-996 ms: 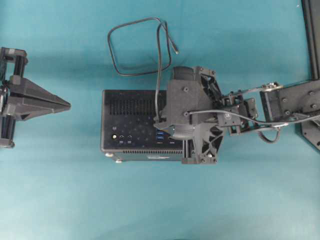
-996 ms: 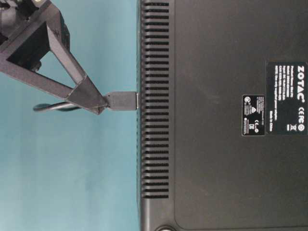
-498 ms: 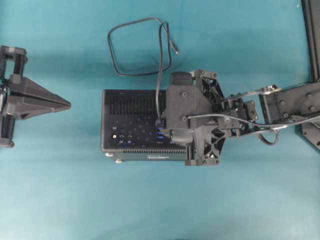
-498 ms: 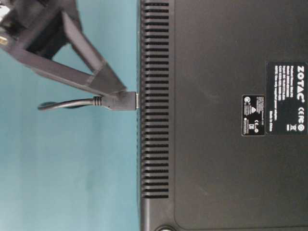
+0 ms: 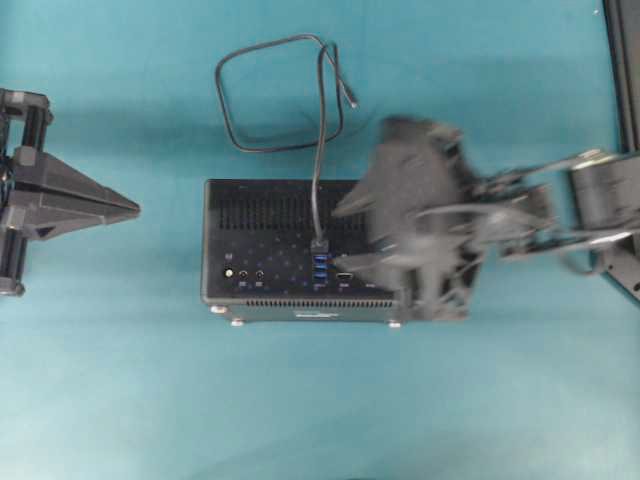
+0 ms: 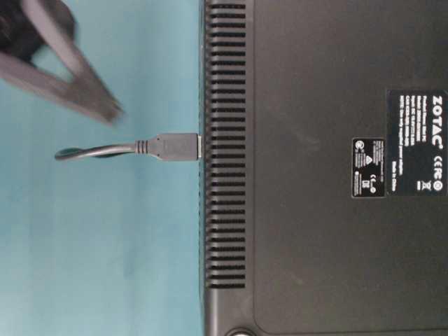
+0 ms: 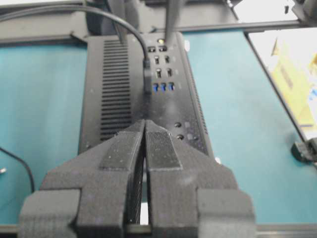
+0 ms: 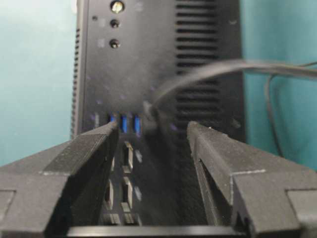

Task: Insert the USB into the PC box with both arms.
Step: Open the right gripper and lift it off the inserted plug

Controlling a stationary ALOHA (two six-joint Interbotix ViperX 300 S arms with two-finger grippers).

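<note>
The black PC box (image 5: 262,252) stands on end with its port face up. The USB plug (image 5: 319,245) sits in the box at the top of the column of blue ports, and its cable (image 5: 262,62) loops away behind the box. From table level the plug (image 6: 175,147) stands alone against the PC box (image 6: 322,210). My right gripper (image 5: 338,238), blurred by motion, is open over the box's right part, apart from the plug. Its fingers (image 8: 94,148) spread wide with nothing between them. My left gripper (image 5: 132,208) is shut and empty, left of the box.
Teal cloth (image 5: 300,400) covers the table all around the box. A black frame post (image 5: 625,70) stands at the far right edge. The cable's free end (image 5: 352,102) lies behind the box near the right arm.
My right gripper has opened, let go of the plug and drawn back to the right. The plug stays in the port. The left arm has not moved.
</note>
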